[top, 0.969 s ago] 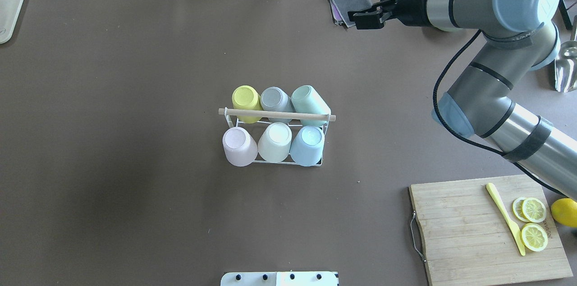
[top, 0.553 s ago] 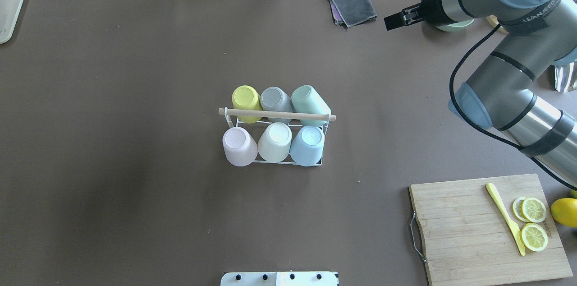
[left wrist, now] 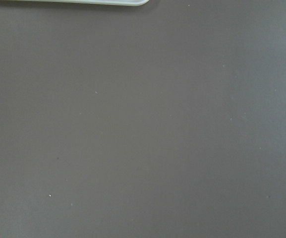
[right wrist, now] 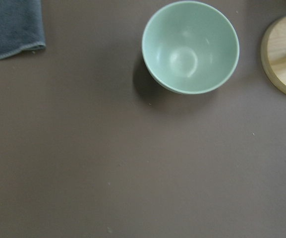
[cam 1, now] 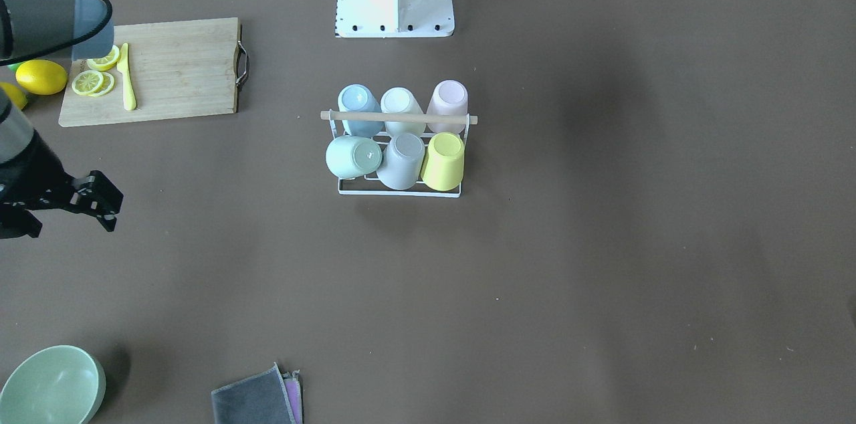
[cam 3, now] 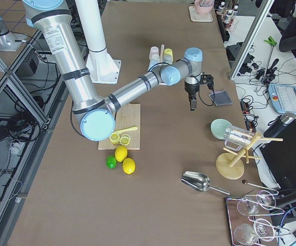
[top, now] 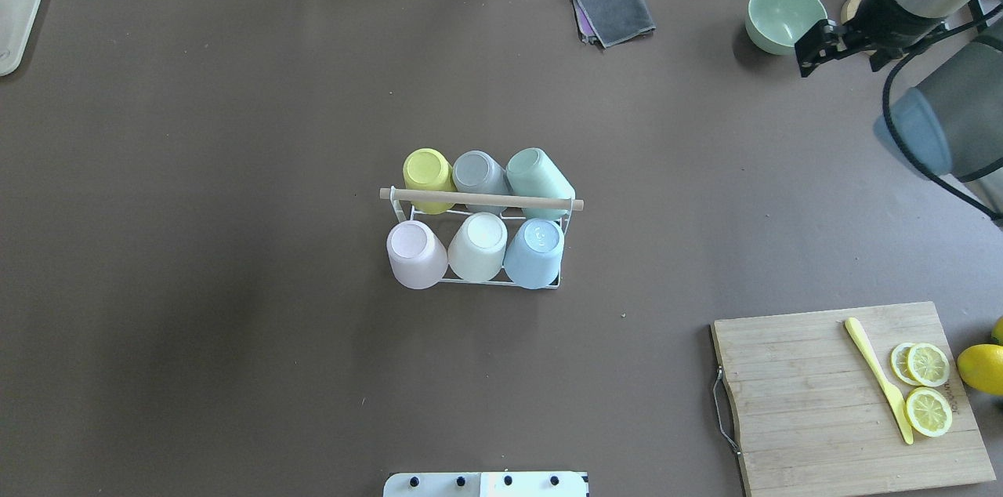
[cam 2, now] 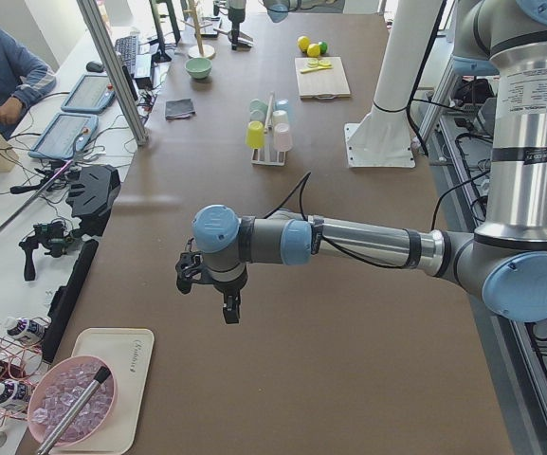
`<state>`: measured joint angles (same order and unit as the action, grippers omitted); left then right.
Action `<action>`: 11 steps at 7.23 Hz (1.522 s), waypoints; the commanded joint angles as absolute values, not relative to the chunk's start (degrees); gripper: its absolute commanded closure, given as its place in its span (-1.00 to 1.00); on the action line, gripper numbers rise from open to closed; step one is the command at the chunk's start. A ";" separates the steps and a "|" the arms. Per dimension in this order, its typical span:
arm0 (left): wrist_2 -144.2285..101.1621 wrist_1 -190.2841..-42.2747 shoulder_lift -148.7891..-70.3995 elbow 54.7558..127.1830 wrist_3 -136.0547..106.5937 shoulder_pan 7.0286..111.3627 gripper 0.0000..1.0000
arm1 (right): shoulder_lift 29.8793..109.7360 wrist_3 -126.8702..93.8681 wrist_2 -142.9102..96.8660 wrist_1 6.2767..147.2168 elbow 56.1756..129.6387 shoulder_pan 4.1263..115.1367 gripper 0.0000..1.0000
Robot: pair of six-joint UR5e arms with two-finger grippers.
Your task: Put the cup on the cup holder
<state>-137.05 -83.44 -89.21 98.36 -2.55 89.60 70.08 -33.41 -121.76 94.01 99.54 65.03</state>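
The cup holder [top: 482, 199], a white wire rack with a wooden rod on top, stands mid-table and also shows in the front view [cam 1: 398, 117]. Several pastel cups sit upside down on its prongs, among them a mint cup [top: 541, 172] and a blue cup [top: 535, 248]. My right gripper [top: 807, 58] is far off at the back right beside a green bowl; it looks open and empty in the front view [cam 1: 110, 210]. My left gripper [cam 2: 226, 294] shows only in the exterior left view, above bare table, and I cannot tell if it is open or shut.
A green bowl [top: 783, 15] and a folded grey cloth [top: 615, 7] lie at the back right. A cutting board [top: 846, 395] with lemon slices and a yellow knife lies at the front right, a lemon [top: 979, 368] beside it. A pale tray [top: 16, 19] sits at the back left.
My right arm has swung right, away from the grey cloth, and its gripper is now beside the green bowl. The rack and cups have not moved.
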 commanded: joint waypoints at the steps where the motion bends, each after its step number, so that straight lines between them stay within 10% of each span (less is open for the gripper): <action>1: -137.11 -83.32 -89.03 99.48 -1.58 89.56 -0.96 | 78.70 -18.37 -128.12 98.61 100.19 72.48 -1.00; 6: -137.99 -83.06 -88.60 99.14 -1.58 88.95 -0.96 | 96.65 -2.88 -131.40 98.17 105.12 78.11 -1.00; 11: -140.10 -83.06 -87.89 99.23 -1.49 89.12 -0.96 | 92.90 -0.35 -130.25 98.61 95.71 89.37 -1.00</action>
